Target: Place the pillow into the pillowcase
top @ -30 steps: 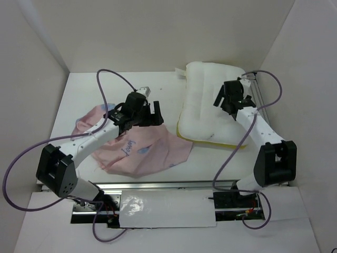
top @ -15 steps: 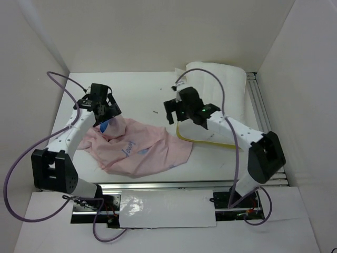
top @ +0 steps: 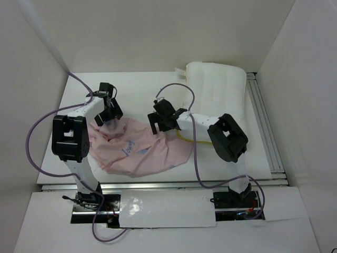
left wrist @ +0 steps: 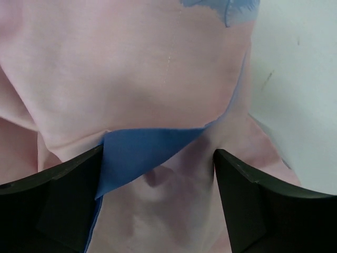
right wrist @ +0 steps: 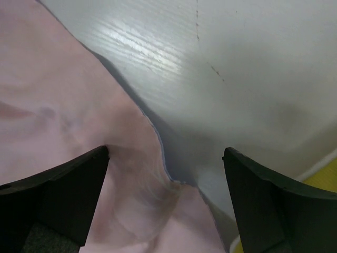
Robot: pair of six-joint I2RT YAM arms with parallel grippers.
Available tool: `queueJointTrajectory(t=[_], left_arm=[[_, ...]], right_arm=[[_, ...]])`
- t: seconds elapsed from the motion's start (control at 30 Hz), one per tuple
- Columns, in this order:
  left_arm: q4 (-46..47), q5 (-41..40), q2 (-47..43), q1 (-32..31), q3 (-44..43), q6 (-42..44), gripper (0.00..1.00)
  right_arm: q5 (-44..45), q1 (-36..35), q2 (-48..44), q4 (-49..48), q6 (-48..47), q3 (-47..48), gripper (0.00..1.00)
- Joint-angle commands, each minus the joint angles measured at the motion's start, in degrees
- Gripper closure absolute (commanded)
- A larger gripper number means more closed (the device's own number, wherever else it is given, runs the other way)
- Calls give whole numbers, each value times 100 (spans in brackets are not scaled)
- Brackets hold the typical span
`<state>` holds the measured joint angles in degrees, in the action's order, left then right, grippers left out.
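The pillowcase [top: 142,150] lies crumpled, pale pink side up, at the table's left-centre. The white quilted pillow [top: 216,92] rests at the back right, its yellow edge strip [top: 185,138] touching the case. My left gripper [top: 108,113] hangs open low over the case's far left corner. In the left wrist view its jaws [left wrist: 158,200] straddle pink cloth [left wrist: 131,79] with a blue turned-over flap [left wrist: 142,150]. My right gripper [top: 160,124] is open over the case's far right edge. In the right wrist view the pink hem [right wrist: 52,105] lies between its jaws [right wrist: 166,200], with the yellow strip [right wrist: 327,164] at the side.
White walls close in the table on the left, back and right. A metal rail [top: 261,118] runs along the right side and another [top: 158,184] along the front edge. Purple cables loop from both arms above the table.
My left gripper swung from the middle of the pillowcase to its far left corner. My right gripper moved from above the pillow leftwards to the pillowcase's far right edge.
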<state>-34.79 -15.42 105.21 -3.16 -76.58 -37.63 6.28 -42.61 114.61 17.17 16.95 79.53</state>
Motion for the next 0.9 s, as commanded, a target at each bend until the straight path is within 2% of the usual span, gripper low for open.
queueJointTrajectory(t=[0.0, 0.07, 0.1, 0.13, 0.17, 0.2, 0.3, 0.43, 0.57, 0.6, 0.7, 0.73, 0.87], left_arm=[[33, 13, 359, 96, -278, 106, 6], [33, 65, 570, 96, -332, 106, 18], [33, 118, 623, 96, -393, 106, 39], [33, 118, 624, 96, -445, 106, 48], [33, 179, 676, 148, -446, 167, 67], [33, 180, 676, 149, -498, 168, 100], [218, 259, 519, 149, -429, 335, 100], [393, 180, -218, 263, -209, 335, 100], [586, 118, -1588, 465, 2, 213, 100], [587, 118, -2191, 570, 2, 116, 100], [719, 215, -3039, 711, 55, 45, 100], [719, 137, -3529, 772, 3, 45, 100], [439, -284, -4567, 895, -645, -8, 100]], right_arm=[[645, -134, 307, -47, 344, 406, 5], [760, -73, 396, 5, 414, 485, 24], [760, -72, 448, 6, 414, 537, 38], [612, -20, 448, 6, 414, 538, 55], [611, 33, 448, 6, 414, 607, 87], [611, 33, 448, 67, 467, 608, 100], [541, 33, 317, 67, 292, 669, 100], [488, 33, -253, -64, -269, 731, 100], [926, -19, -1044, -65, -726, 994, 100], [1119, -19, -1385, -65, -807, 1116, 100], [1471, -19, -1958, -135, -1158, 1170, 100], [1568, -71, -2360, -239, -1255, 1170, 100], [1946, -72, -3303, -477, -1781, 1196, 100]])
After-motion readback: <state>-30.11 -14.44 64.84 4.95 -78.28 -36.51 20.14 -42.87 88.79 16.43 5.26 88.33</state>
